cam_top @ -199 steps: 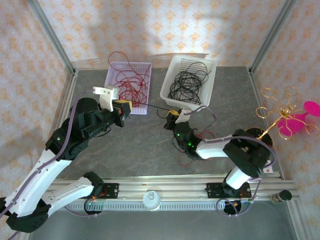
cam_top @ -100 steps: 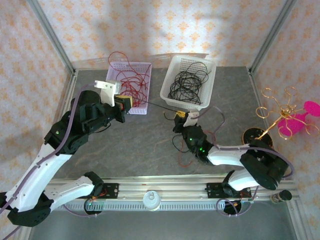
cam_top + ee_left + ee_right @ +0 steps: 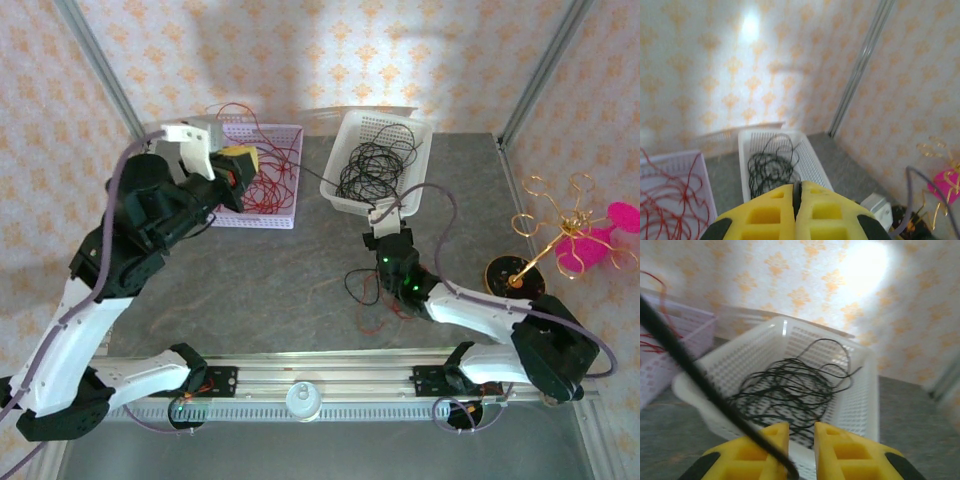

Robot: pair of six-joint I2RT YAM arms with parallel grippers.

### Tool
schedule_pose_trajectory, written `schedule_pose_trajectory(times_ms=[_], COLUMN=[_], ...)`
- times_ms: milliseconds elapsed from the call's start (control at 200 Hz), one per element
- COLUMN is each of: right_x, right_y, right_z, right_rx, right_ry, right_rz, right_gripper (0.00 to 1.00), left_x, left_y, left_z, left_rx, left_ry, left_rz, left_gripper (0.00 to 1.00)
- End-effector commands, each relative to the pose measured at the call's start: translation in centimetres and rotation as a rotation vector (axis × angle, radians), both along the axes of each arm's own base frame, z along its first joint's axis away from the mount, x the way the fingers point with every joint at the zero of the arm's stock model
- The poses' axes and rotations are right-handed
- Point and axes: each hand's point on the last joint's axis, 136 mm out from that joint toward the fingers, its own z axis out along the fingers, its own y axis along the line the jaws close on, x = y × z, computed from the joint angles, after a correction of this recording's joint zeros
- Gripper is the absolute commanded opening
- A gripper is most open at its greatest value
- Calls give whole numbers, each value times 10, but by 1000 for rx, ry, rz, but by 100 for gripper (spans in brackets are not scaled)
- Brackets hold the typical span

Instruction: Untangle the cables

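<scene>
Yellow-padded right gripper [image 3: 801,432], at the near rim of the white basket [image 3: 855,400]: jaws narrowly parted, one black wire [image 3: 715,386] slanting from their gap away to the basket's left; whether it is pinched, I cannot tell. Coiled black wires [image 3: 790,385] lie straight ahead, inside the basket. The red-and-black tangle [image 3: 378,305] lies on the basket's near side. Left gripper [image 3: 796,200], pads pressed together, stands farther to the basket's left.

Two arms [image 3: 95,300] [image 3: 480,315], one lilac basket [image 3: 255,222], one white basket [image 3: 345,205], one gold wire stand [image 3: 527,266], one loose cable tangle [image 3: 385,303].
</scene>
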Motion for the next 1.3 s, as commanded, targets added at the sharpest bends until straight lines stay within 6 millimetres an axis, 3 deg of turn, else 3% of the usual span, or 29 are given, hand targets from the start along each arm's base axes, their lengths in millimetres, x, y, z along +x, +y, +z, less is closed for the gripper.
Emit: schedule_pose_trajectory(times_ms=[0,130,230,345,420,516,666,876,1036,1141,1166,1296], right_x=[7,16,16,11,2,-9,-26,-48,-57,-61,-62,-65], right_y=[-24,-21,-15,-20,-23,-23,-32,-48,-55,-54,-52,-46], right_z=[-8,4,23,40,46,52,45,45,49,47,46,35], right_rx=[-188,-47,131,267,335,411,518,587,591,593,596,613], right_ry=[0,6,7,37,57,97,171,165,160,182,187,229], right_rz=[-125,-50,63,114,150,181,159,136,132,144,154,181], right_gripper=[18,0,0,30,43,49,50,48,48,48,48,47], left_x=[-7,-1,11,37,52,69,95,149,204,239,255,305], left_y=[9,4,-8,-20,-29,-40,-53,-86,-120,-145,-157,-190], left_z=[23,18,5,-9,-13,-10,8,2,-13,-28,-48,-86], left_rx=[21,29,26,47,50,26,-40,-118,-134,-120,-96,-66], left_ry=[-58,-48,-25,-5,-4,-20,-101,-199,-199,-227,-217,-195], left_rz=[14,7,-12,14,22,23,49,62,71,63,57,63], left_gripper=[0,0,0,0,0,0,0,0,0,0,0,0])
